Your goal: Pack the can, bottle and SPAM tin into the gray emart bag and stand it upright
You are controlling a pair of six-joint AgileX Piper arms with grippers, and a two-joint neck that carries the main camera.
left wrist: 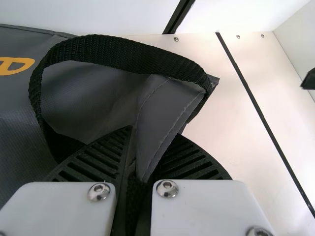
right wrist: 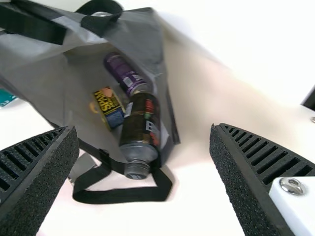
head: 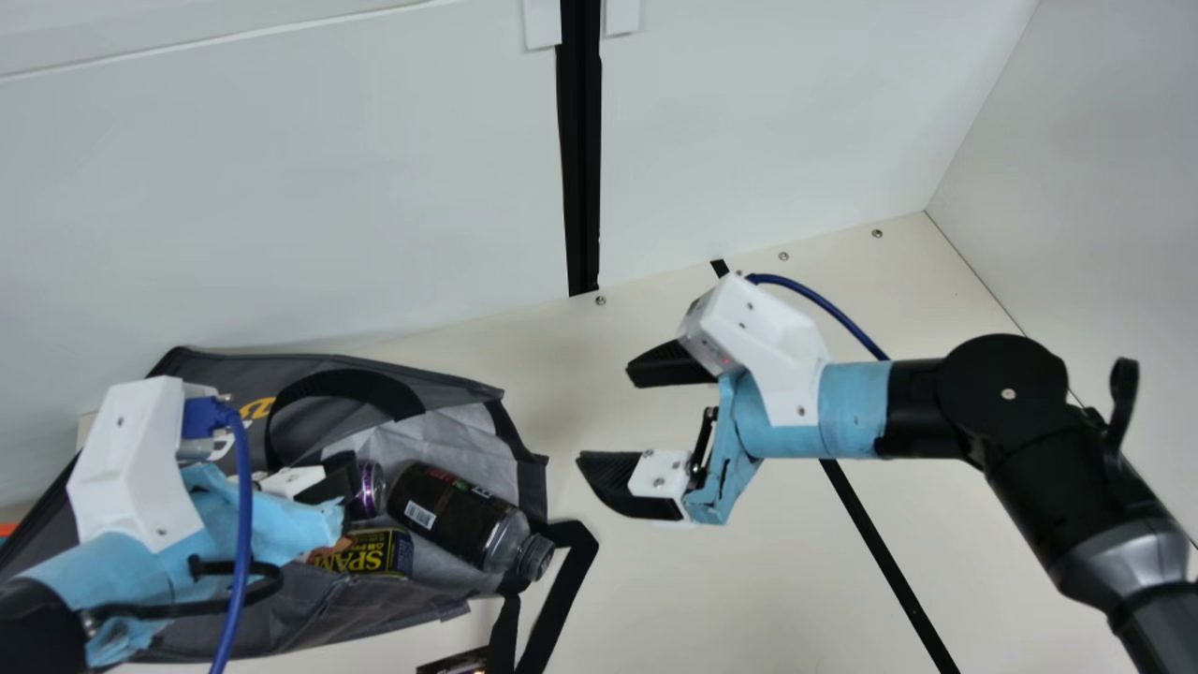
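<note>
- While the left tool (head: 332, 485) clenched a fold of the gray emart bag (head: 449, 377) near a handle, the right tool (head: 606, 415) was released, ribbed fingers spread wide, nothing between them.
- Left wrist view: gray fabric and a bit of black webbing ran down between the left tool's fingers; a black handle (left wrist: 113, 51) arched over the bag's side, part of a yellow print (left wrist: 15, 66) beside it.
- Bag lay on its side on the desk (head: 730, 599), mouth open toward the right tool, so not upright.
- Can (head: 372, 489), purple, was inside, deeper than the bottle (head: 459, 520), roughly end to end with it.
- Bottle, dark with a gray neck and cap, lay inside on the pale lining, cap end at the mouth.
- SPAM tin (head: 374, 552) was inside too, beside the bottle, label showing.
- Second handle (head: 567, 582) looped out of the mouth onto the desk, near the bottle cap.
- Right tool hung apart from the bag, off the mouth side, over the desk.
- A dark item (head: 459, 664) sat at the main view's bottom edge by that loop; couldn't tell what.
- Black strip (head: 889, 552) crossed the desk beyond the right tool; white panels (head: 328, 187) stood behind.
</note>
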